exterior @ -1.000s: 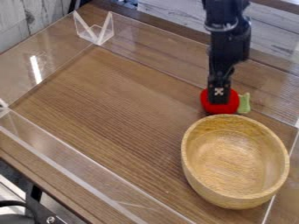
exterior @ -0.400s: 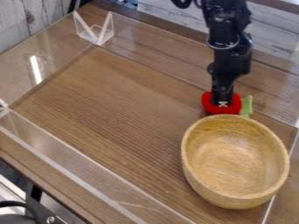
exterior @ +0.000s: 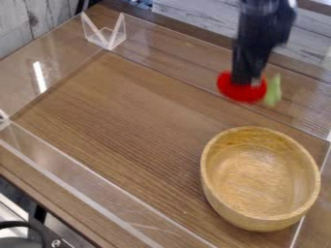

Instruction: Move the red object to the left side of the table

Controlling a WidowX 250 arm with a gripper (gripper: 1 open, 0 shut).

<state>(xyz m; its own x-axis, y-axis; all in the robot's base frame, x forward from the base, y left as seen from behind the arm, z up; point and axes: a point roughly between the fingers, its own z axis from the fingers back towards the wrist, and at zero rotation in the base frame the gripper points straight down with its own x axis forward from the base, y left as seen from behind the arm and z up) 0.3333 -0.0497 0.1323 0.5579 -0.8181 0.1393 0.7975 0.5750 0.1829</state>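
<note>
1. Carrying the red object (exterior: pixel 241 87) in our hand (exterior: pixel 246 79), clamped tight on it, above the right rear of the counter (exterior: pixel 123 107); the picture is blurred here.
2. The grip looks to sit on the fruit's top; we judge a fast sideways swing could shake it loose.
3. A drop here could send it rolling into the wooden bowl (exterior: pixel 261 177) nearby.
4. The acrylic wall (exterior: pixel 52 73) borders the left side; carrying too low or too far risks striking it.

Tool (exterior: pixel 246 81) clamped on the red object (exterior: pixel 241 87)
Held clear above tabletop (exterior: pixel 116 116), beyond wooden bowl (exterior: pixel 261 177).
</note>
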